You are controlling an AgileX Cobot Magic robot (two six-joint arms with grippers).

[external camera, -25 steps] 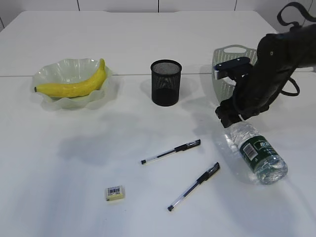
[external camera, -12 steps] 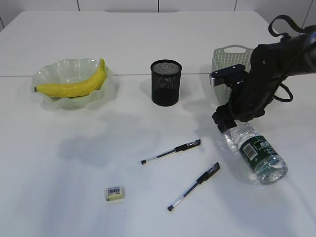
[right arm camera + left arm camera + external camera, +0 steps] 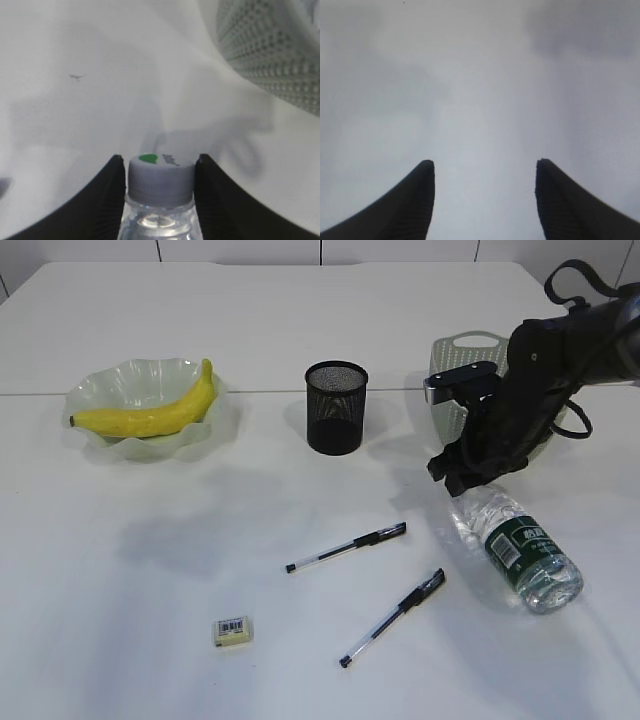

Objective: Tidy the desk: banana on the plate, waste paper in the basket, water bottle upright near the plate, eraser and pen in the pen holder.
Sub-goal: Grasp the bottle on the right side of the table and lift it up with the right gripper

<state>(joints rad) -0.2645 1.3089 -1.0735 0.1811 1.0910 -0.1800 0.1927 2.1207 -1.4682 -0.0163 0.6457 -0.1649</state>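
Observation:
The water bottle lies on its side on the desk, cap end toward the basket. My right gripper is low at the bottle's neck. In the right wrist view the right gripper is shut on the white cap, with a finger touching each side. The banana lies on the plate. The eraser and two pens lie in front of the pen holder. My left gripper is open over bare desk. A bit of waste paper is in view in the basket.
The basket wall stands close behind and to the right of my right gripper. The pen holder is upright at mid-desk, left of the right arm. The left arm is out of the exterior view.
The right arm has drawn in a little toward the basket, and its jaws have closed in around the bottle's cap. The bottle and everything else lie where they were.

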